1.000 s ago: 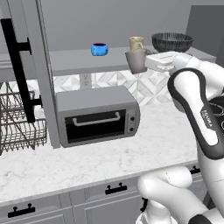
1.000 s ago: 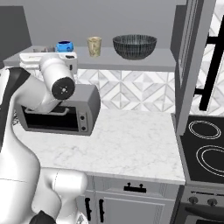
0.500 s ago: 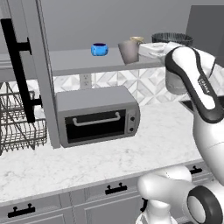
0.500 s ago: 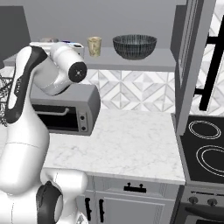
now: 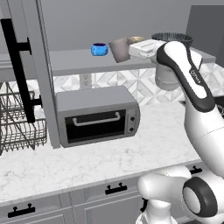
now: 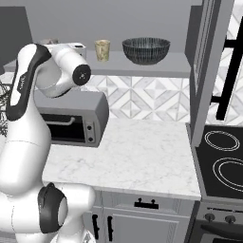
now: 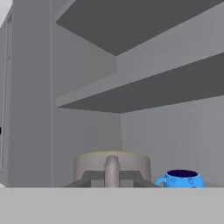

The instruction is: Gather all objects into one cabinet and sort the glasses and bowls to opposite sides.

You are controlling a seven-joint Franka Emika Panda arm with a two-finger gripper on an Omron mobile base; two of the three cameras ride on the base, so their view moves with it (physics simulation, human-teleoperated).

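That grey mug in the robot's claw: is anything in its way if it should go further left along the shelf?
Yes. A small blue cup stands on the shelf just left of the grey mug that the gripper holds. The mug would probably have to pass over or around it.
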